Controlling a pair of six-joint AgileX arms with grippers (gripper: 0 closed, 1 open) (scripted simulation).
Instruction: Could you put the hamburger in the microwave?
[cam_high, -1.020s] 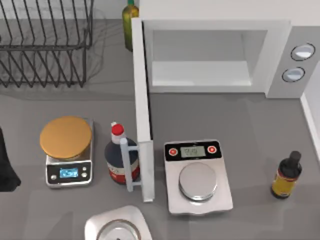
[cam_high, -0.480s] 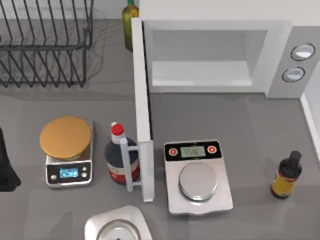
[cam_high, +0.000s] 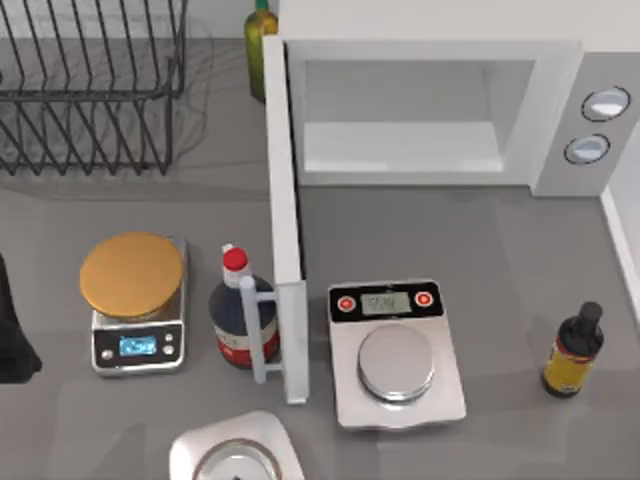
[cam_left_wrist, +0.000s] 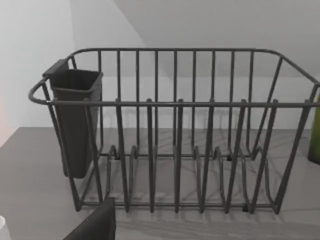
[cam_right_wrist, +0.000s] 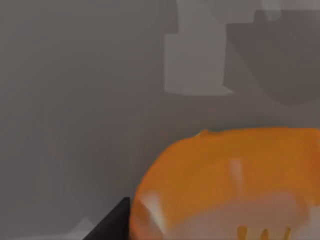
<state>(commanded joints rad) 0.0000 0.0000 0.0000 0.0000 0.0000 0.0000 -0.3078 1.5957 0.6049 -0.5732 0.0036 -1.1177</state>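
Note:
The hamburger (cam_high: 132, 274), a round golden-brown disc, lies on a small silver scale (cam_high: 138, 345) at the table's left. The white microwave (cam_high: 555, 110) stands at the back right with its cavity (cam_high: 400, 145) bare. Its door (cam_high: 284, 220) is swung wide open toward the front. My left arm (cam_high: 12, 330) stays at the table's left edge, a short way left of the hamburger. A dark part of my left gripper (cam_left_wrist: 95, 225) shows in the left wrist view. In the right wrist view a dark part of my right gripper (cam_right_wrist: 110, 225) lies beside a close orange rounded thing (cam_right_wrist: 225, 180).
A wire dish rack (cam_high: 90, 85) (cam_left_wrist: 175, 130) fills the back left. A red-capped dark bottle (cam_high: 238, 312) stands against the open door. A white scale with a silver platter (cam_high: 396, 362) sits in front of the microwave. A small dark bottle (cam_high: 574, 352) stands at the right.

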